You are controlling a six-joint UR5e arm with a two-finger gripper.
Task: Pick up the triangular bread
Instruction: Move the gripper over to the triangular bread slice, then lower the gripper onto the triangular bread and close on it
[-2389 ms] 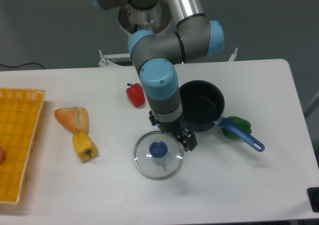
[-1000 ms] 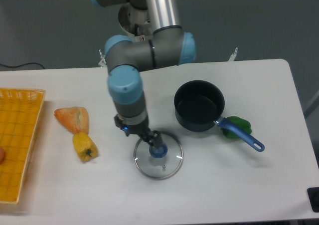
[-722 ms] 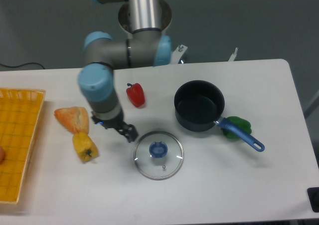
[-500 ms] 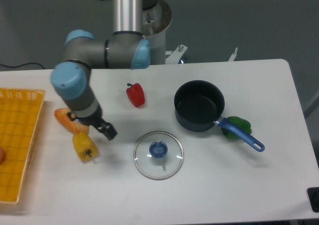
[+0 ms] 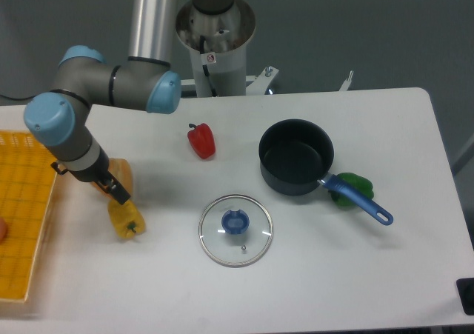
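Where grey wall [image 5: 385,30] backs it, white table [image 5: 333,275] — matte, pale.

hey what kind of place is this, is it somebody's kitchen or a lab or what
Most likely a robotics lab or test bench, not a real kitchen. An industrial arm is mounted at a plain white table, and the food looks like toys: a red bell pepper, a yellow bell pepper, beside a small pot.

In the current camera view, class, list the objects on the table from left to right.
Yellow basket → yellow pepper → red pepper → glass lid → black pot → green pepper.
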